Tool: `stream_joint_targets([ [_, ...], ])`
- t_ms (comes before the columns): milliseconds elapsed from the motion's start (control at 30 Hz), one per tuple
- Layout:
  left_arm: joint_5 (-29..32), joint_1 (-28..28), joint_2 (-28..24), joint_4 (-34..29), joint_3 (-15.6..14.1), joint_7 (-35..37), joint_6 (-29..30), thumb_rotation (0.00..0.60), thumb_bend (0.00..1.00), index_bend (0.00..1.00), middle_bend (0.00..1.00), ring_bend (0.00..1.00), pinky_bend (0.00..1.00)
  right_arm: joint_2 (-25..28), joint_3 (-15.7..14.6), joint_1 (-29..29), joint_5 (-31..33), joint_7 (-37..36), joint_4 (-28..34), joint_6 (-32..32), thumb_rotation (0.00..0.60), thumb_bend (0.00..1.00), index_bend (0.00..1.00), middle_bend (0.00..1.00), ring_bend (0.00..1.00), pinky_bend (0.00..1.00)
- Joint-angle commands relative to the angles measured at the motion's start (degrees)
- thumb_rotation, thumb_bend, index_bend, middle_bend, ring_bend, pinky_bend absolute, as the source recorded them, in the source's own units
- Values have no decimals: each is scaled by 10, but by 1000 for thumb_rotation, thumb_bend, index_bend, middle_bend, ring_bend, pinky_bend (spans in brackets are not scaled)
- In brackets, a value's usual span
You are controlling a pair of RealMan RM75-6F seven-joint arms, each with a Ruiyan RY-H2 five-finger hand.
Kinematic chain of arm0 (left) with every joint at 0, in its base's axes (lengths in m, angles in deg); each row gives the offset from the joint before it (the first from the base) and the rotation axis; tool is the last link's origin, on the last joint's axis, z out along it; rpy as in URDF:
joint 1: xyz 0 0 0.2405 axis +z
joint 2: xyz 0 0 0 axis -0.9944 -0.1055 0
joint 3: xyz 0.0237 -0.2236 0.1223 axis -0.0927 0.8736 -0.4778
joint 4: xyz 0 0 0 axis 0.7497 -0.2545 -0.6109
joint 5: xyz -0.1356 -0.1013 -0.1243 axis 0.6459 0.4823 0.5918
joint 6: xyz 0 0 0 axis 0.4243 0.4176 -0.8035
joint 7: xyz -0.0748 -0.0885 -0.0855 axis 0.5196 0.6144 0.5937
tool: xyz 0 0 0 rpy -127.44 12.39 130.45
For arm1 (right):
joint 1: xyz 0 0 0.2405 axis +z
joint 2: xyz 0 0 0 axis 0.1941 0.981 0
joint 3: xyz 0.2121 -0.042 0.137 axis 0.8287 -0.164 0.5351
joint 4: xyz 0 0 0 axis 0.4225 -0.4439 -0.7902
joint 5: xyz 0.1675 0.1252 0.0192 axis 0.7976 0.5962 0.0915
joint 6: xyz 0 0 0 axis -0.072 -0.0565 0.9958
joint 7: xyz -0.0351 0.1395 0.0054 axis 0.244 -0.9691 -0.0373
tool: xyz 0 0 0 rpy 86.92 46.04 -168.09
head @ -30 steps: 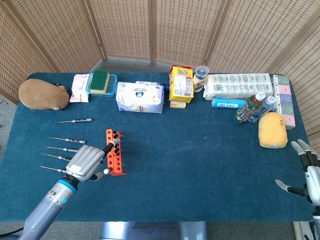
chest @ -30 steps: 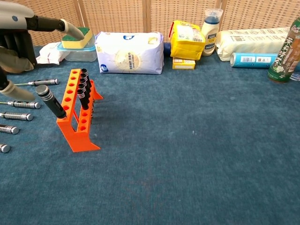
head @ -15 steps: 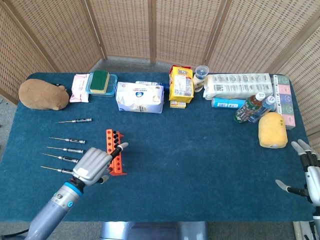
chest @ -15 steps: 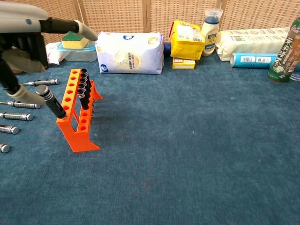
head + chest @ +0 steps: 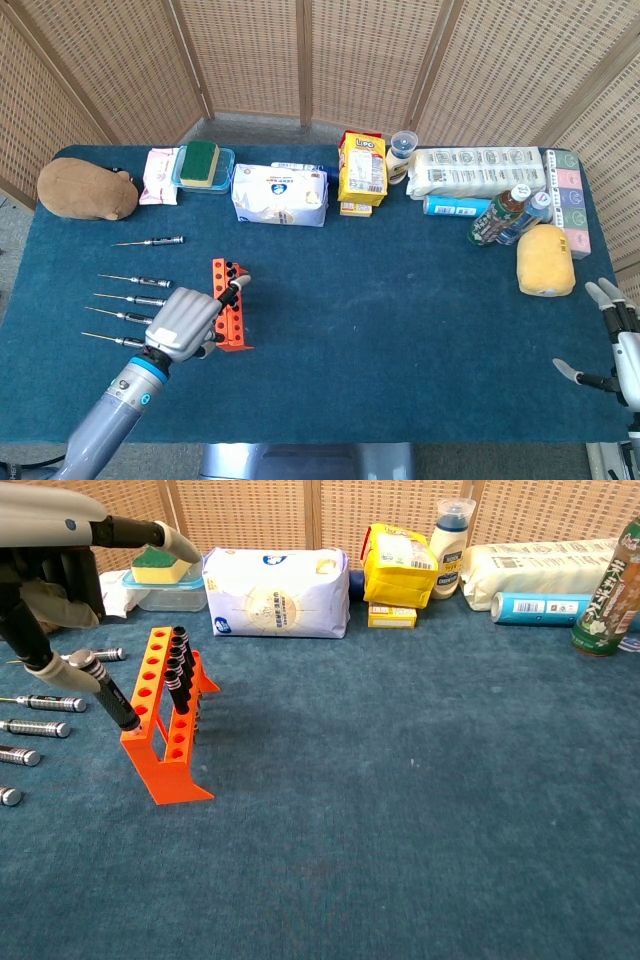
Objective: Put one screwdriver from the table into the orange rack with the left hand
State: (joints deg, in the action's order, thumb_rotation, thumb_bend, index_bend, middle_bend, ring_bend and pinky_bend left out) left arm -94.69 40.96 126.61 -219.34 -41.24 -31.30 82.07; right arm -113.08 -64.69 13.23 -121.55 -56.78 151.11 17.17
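- Your left hand [image 5: 60, 565] touches a screwdriver's handle with a fingertip.
- The screwdriver is tilted, its tip in a hole of the orange rack [image 5: 165, 725].
- Your right hand [image 5: 615, 345] is held open, fingers spread, above the table's right edge.

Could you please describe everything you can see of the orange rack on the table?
The orange rack looks like moulded plastic: a narrow upright frame with two rows of round holes along its top, standing on flared feet on the blue table. Several black-handled screwdrivers already stand in one row. Another screwdriver stands tilted in a hole of the rack's left row, the left hand touching it.
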Motion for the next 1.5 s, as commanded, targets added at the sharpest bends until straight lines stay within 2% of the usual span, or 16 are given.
stream_joint_targets([
  [33,2,0,-3,4,1,6,-2,600,183,33,1000,1000,988,0,0,0,0,1,1,0,600,5,57,19,19,0],
  [167,0,2,-11,7,2,20,-6,600,183,32,1000,1000,988,-1,0,1,2,3,1,-2,600,5,57,19,18,0],
  [667,-79,30,-52,-11,-4,79,-8,600,184,32,1000,1000,988,-1,0,1,0,3,1,-1,600,6,57,19,18,0],
  [933,-74,28,-49,19,25,118,-12,600,183,32,1000,1000,988,-3,-1,2,1,8,1,-3,600,6,56,19,18,0],
  [1100,-80,32,-47,28,26,128,-14,600,184,33,1000,992,988,-3,0,2,2,6,0,-4,600,5,57,19,18,0],
  [1167,-90,38,-49,32,24,135,-11,600,184,31,992,953,977,-2,0,2,2,5,0,-3,600,6,56,19,18,0],
  [1200,-96,42,-51,33,23,139,-9,600,183,21,956,898,951,-2,0,1,2,4,0,-2,600,6,56,19,18,0],
  [1267,-104,49,-60,33,18,143,-7,600,177,5,788,730,860,-2,0,1,1,4,0,-2,600,6,57,19,18,0],
  [1333,-113,67,-90,27,0,142,-3,600,154,0,427,408,671,-2,0,1,1,5,0,-1,600,5,57,19,19,0],
  [1400,-131,81,-108,28,-10,146,4,600,127,0,150,166,516,-2,0,1,1,6,0,-2,600,6,56,19,19,0],
  [1433,-151,95,-119,34,-19,152,15,600,111,0,55,77,452,-3,0,1,1,8,0,-3,600,6,56,19,19,0],
  [1500,-196,124,-129,56,-35,170,37,600,90,0,1,11,375,-4,-1,2,1,11,1,-3,600,6,56,19,18,0],
])
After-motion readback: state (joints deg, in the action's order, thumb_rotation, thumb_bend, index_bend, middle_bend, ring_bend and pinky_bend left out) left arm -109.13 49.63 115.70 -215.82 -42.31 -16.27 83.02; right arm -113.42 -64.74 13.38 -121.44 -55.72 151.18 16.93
